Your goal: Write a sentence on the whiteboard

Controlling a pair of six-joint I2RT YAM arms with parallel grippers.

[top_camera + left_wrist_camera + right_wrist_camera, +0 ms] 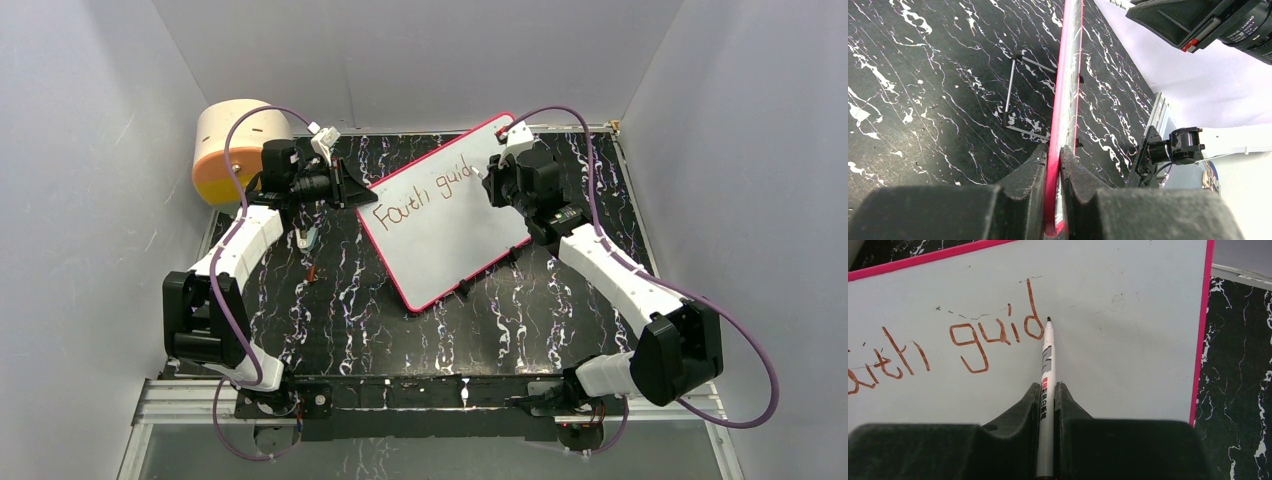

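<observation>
Left of the top view's centre, the whiteboard is pinched at its pink edge by the left gripper. At the centre, the sentence is read as "Faith guid". On the right, a marker is clamped by the right gripper, its tip just right of the "d".

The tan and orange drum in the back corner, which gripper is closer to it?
Left. The left gripper clamps the whiteboard by its edge, just right of the drum; the right gripper holds a marker across the board, farther away.
</observation>
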